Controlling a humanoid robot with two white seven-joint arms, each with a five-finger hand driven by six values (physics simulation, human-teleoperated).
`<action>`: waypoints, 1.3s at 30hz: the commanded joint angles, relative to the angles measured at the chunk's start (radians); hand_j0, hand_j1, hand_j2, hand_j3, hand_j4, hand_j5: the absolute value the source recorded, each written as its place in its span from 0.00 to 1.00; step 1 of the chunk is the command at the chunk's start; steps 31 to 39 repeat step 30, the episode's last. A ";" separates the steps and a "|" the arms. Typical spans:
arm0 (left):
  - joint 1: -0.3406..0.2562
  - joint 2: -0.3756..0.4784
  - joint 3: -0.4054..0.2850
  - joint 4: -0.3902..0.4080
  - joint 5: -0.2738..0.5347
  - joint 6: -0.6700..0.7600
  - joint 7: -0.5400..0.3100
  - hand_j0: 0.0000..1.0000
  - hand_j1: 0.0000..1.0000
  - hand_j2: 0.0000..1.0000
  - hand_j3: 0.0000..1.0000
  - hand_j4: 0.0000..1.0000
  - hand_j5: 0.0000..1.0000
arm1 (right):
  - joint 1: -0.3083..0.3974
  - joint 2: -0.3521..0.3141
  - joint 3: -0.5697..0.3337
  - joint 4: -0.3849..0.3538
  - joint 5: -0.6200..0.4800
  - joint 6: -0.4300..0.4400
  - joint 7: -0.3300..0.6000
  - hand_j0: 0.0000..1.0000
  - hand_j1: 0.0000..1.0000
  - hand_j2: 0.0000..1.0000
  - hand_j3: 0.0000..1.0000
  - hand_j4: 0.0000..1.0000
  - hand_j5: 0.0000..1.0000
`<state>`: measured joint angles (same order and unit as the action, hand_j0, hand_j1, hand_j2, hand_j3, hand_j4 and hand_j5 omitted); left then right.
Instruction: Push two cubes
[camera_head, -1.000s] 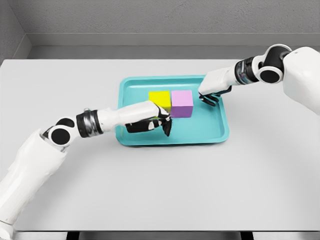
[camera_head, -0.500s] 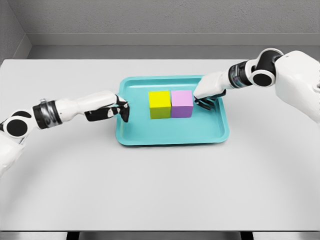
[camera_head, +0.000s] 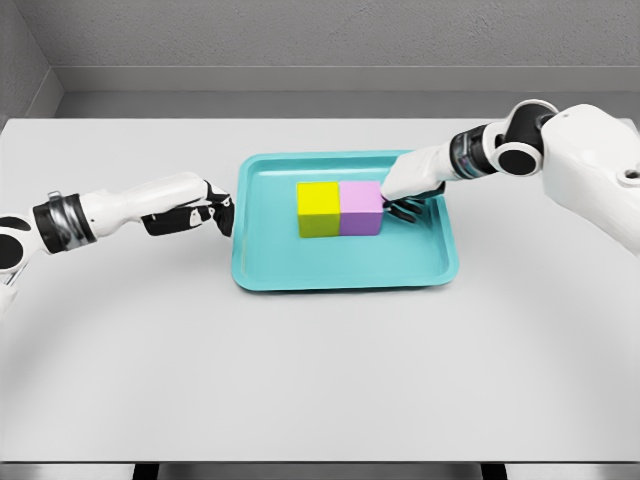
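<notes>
A yellow cube (camera_head: 318, 208) and a purple cube (camera_head: 360, 207) stand side by side, touching, in a teal tray (camera_head: 346, 268). My right hand (camera_head: 404, 196) rests against the purple cube's right face, fingers curled and holding nothing. My left hand (camera_head: 212, 214) hovers just outside the tray's left rim, fingers curled, apart from the yellow cube.
The tray sits in the middle of a pale grey table (camera_head: 320, 380). A grey wall runs along the table's far edge.
My left hand has drawn back leftward out of the tray, from beside the yellow cube to beyond the left rim. The right hand has moved left onto the purple cube, which has slid slightly left.
</notes>
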<state>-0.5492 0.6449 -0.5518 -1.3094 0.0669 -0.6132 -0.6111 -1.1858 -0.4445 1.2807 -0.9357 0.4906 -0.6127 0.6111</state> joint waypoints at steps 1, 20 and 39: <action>-0.002 -0.001 0.001 -0.001 0.008 0.002 0.000 0.26 0.26 0.26 0.26 0.26 0.26 | 0.000 0.003 -0.001 0.000 -0.003 0.002 0.000 0.16 0.16 0.16 0.16 0.16 0.16; 0.002 0.053 0.033 -0.011 0.037 0.002 0.000 1.00 1.00 1.00 1.00 1.00 1.00 | -0.026 -0.284 -0.167 0.006 -0.004 0.002 0.000 0.29 0.29 0.29 0.29 0.29 0.29; 0.000 0.098 0.042 -0.001 0.034 0.002 0.000 1.00 1.00 1.00 1.00 1.00 1.00 | -0.006 -0.304 -0.184 0.100 -0.024 0.002 0.000 1.00 1.00 1.00 1.00 1.00 1.00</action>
